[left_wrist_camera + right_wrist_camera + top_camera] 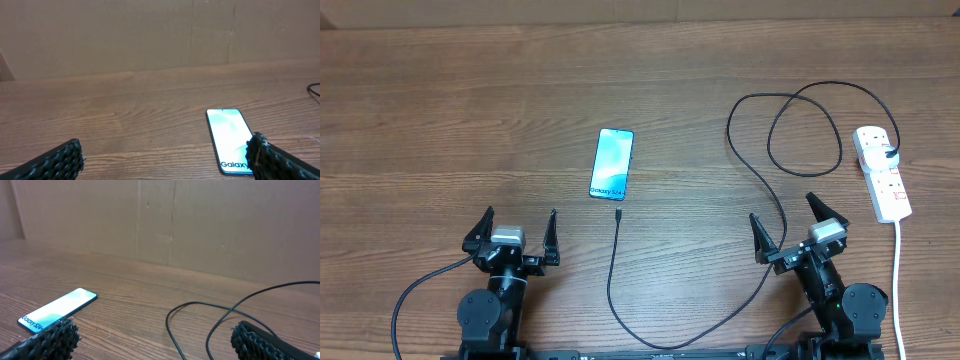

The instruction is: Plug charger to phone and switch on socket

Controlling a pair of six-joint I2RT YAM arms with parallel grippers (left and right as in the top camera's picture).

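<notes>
Claws gape fully: left claw (520, 213) and right claw (781, 207) both empty.

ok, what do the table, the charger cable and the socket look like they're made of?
Table: wood or wood-look laminate, matte; plank grain shows.
Charger: thin black cable, likely rubber or plastic sheath, matte; it lies in loose loops.
Socket: white moulded plastic, smooth by the look, with red switches.

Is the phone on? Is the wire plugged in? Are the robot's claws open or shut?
phone, lying flat, screen lit, nothing plugged in.
charger, plug in the socket, tip loose on the table beside the phone's near end.
socket, charger plugged in; switches too small to tell.
left gripper, open, empty.
right gripper, open, empty.
</notes>
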